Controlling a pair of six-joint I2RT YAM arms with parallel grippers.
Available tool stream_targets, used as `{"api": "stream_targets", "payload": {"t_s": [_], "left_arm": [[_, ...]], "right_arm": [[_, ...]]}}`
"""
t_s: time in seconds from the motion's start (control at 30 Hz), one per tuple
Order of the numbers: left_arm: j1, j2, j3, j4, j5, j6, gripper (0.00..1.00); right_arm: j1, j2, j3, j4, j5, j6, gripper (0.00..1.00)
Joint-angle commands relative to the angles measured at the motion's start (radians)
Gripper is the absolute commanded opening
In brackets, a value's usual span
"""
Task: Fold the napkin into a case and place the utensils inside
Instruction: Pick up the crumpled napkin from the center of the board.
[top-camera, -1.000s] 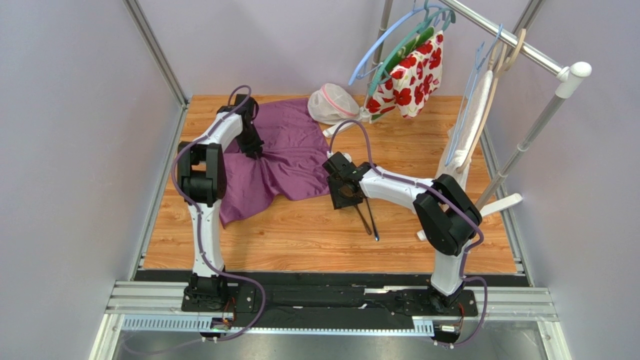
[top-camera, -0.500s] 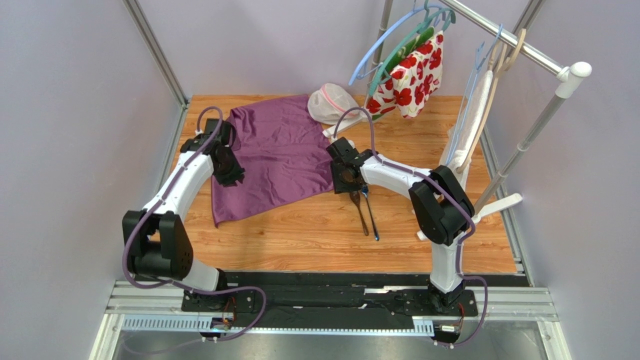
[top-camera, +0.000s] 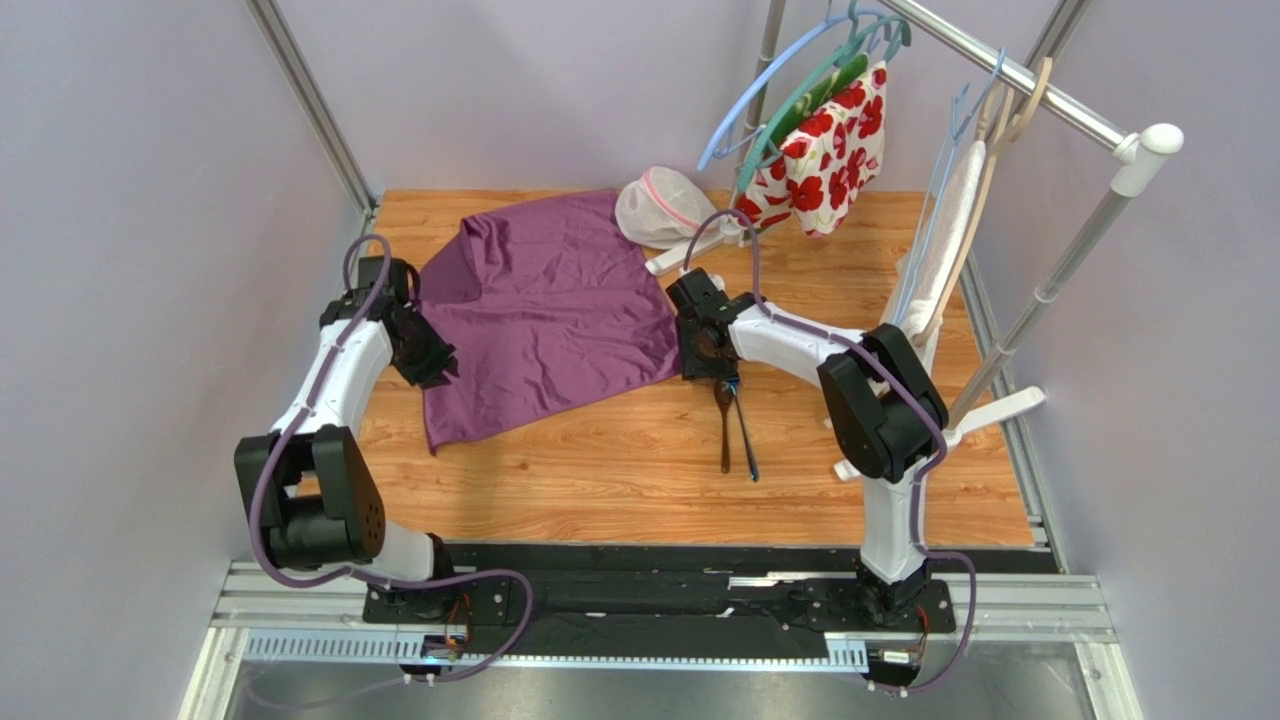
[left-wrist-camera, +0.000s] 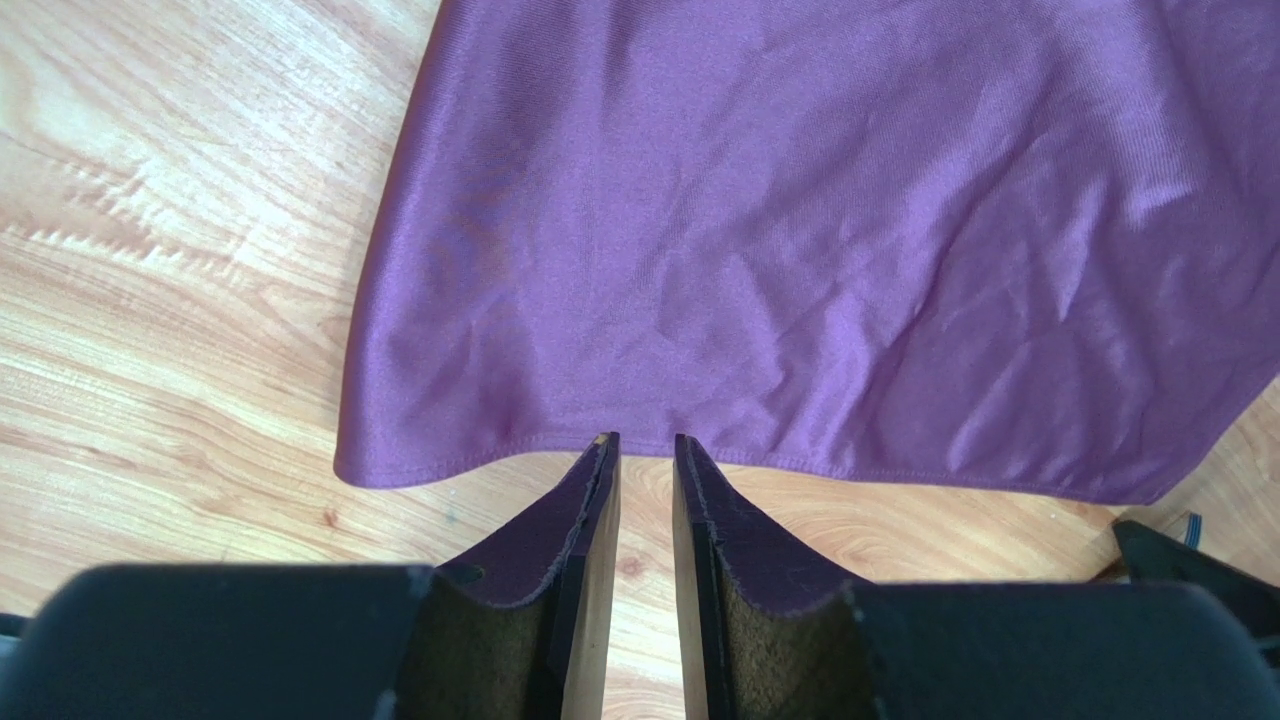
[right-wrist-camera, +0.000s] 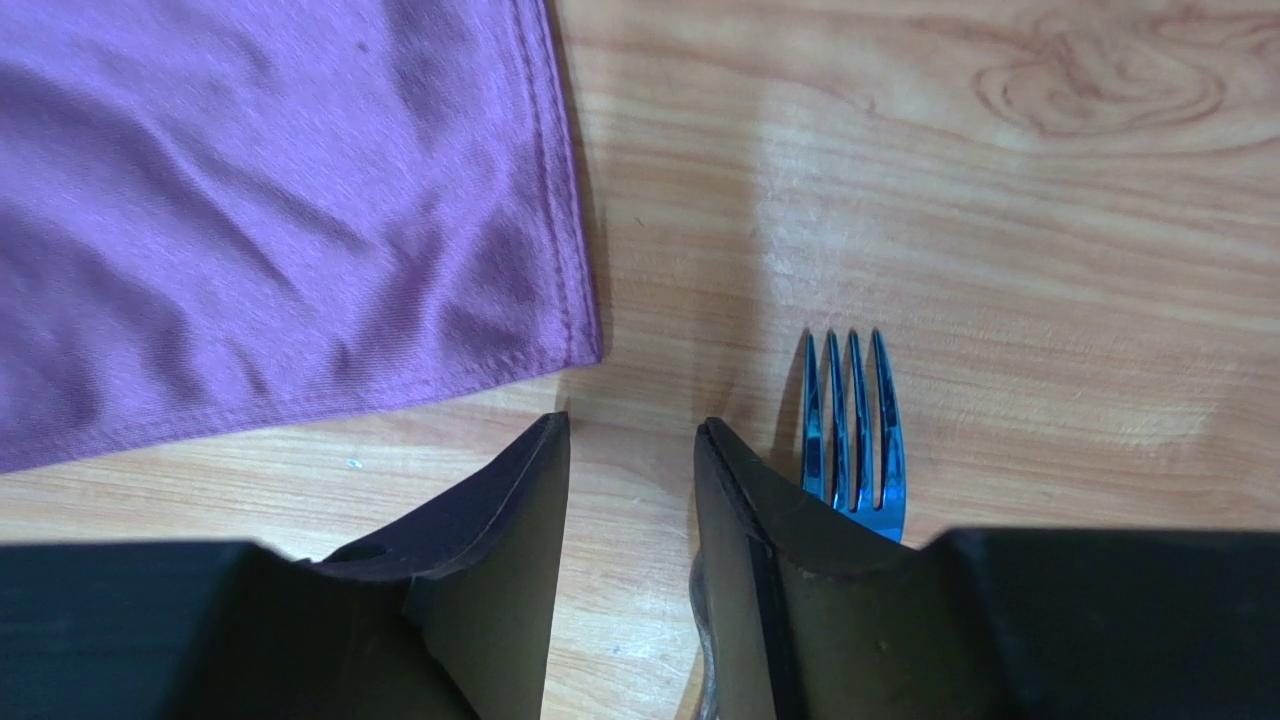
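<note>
Purple napkin (left-wrist-camera: 842, 225) lies just ahead of left hand (left-wrist-camera: 643, 443).

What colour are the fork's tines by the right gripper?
The fork has shiny metallic blue tines, clearest in the right wrist view.

My overhead camera looks down from above and behind both arm bases (top-camera: 661, 600), far enough off to hold the whole wooden table (top-camera: 601, 480). My left wrist camera sits close behind my left gripper (left-wrist-camera: 643, 444), facing forward and down at one hem of the purple napkin (left-wrist-camera: 842, 225); my right wrist camera rides just as close behind my right gripper (right-wrist-camera: 631, 428), seeing the napkin's corner and a fork (right-wrist-camera: 849, 428). All three views share the napkin.
</note>
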Motion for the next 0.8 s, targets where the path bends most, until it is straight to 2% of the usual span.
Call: {"api": "stream_targets", "payload": {"t_s": [0.0, 0.17, 0.23, 0.47, 0.57, 0.6, 0.63, 0.77], "left_arm": [[0.035, -0.008, 0.028, 0.005, 0.013, 0.021, 0.29], [0.060, -0.036, -0.001, 0.024, 0.046, 0.024, 0.31], [0.060, -0.037, -0.012, 0.024, 0.068, 0.021, 0.36], [0.058, -0.036, -0.026, -0.036, 0.094, -0.041, 0.40], [0.060, -0.044, -0.032, -0.067, 0.085, -0.068, 0.41], [0.058, -0.045, -0.035, -0.070, 0.086, -0.072, 0.41], [0.058, -0.053, -0.039, -0.070, 0.086, -0.074, 0.41], [0.058, -0.065, -0.075, -0.050, 0.074, -0.062, 0.40]], "right_arm": [[-0.006, 0.032, 0.088, 0.044, -0.011, 0.006, 0.41], [-0.003, 0.099, 0.186, 0.019, -0.010, 0.001, 0.42], [-0.001, 0.113, 0.187, 0.027, -0.013, 0.003, 0.42], [0.039, 0.156, 0.193, -0.027, 0.153, -0.013, 0.38], [0.046, 0.161, 0.180, -0.013, 0.142, -0.003, 0.22], [0.048, 0.164, 0.186, -0.016, 0.148, 0.000, 0.09], [0.049, 0.164, 0.209, -0.017, 0.154, 0.000, 0.01], [0.069, 0.119, 0.288, -0.016, 0.157, -0.019, 0.00]]}}
